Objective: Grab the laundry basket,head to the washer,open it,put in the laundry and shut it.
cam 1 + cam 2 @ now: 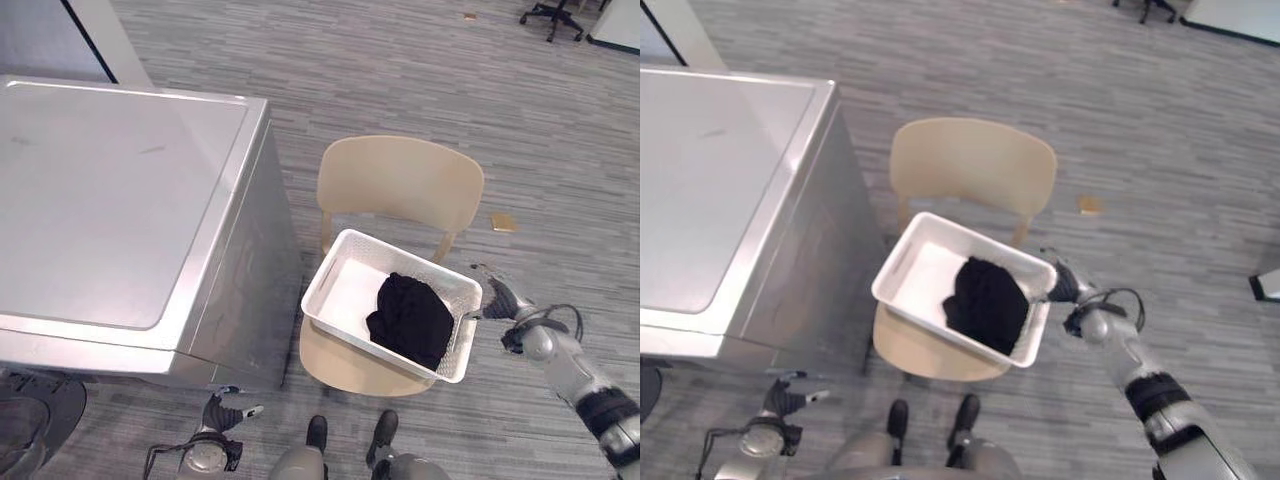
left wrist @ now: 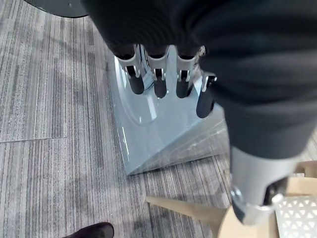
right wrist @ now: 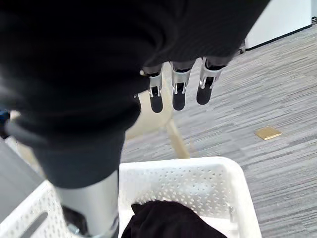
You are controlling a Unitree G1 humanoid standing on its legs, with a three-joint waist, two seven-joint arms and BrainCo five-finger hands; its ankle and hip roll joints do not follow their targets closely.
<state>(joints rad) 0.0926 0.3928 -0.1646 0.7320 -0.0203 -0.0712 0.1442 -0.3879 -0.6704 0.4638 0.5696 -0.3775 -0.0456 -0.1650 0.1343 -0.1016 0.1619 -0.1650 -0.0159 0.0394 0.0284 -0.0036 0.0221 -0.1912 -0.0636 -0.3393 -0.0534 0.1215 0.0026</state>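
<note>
We log a white perforated laundry basket (image 1: 345, 285) sitting on the seat of a beige chair (image 1: 400, 180), a little right of centre in the scene. A bundle of black laundry (image 1: 410, 318) lies inside the basket, toward its right, near end. The basket sits skewed on the seat, with one corner overhanging the near right edge.

To the left stands the silver washer (image 1: 110, 200), its flat top lid down. The chair is just beside the washer's right side.

Our right hand (image 1: 500, 298) is at the basket's right end, near the rim; its fingers (image 3: 173, 91) are straight and released, grasping nothing, as the right wrist view shows them extended above the basket. We cannot tell from the head views whether a fingertip touches the rim.

Our left hand (image 1: 222, 412) hangs low at the near left, by the washer's near right corner, fingers (image 2: 159, 79) relaxed and straight, holding nothing.

A small tan tile (image 1: 503, 222) lies on the grey carpet (image 1: 420, 80) right of the chair. An office chair base (image 1: 552, 15) shows at far right.
</note>
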